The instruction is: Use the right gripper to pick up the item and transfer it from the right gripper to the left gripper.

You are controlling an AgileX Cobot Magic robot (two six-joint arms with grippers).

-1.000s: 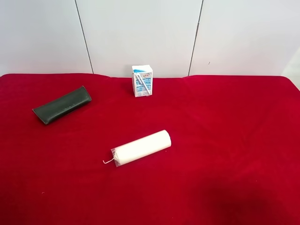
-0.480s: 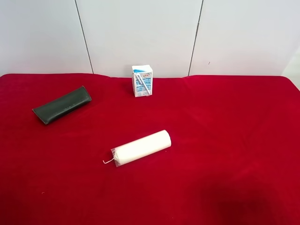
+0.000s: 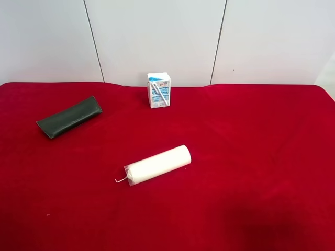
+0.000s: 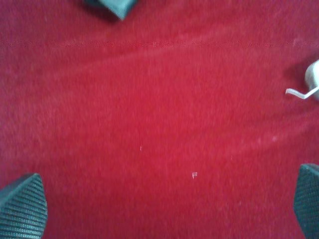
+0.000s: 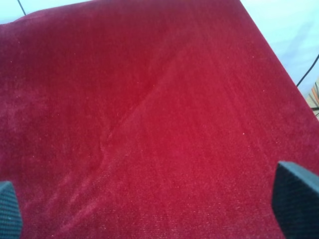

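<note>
The item, a dark greenish-black flat oblong case [image 3: 69,116], lies on the red cloth at the exterior high view's left; one corner of it [image 4: 113,6] shows in the left wrist view. Neither arm shows in the exterior high view. My left gripper [image 4: 164,204] is open over bare red cloth, its two black ribbed fingertips [image 4: 22,206] wide apart. My right gripper [image 5: 154,209] is open over bare red cloth, its fingertips [image 5: 296,196] wide apart, holding nothing.
A white cylinder [image 3: 158,163] with a wire hook [image 4: 301,92] lies mid-table. A small blue-and-white drink carton [image 3: 159,90] stands at the back by the white wall. The red cloth's edge [image 5: 264,40] shows in the right wrist view.
</note>
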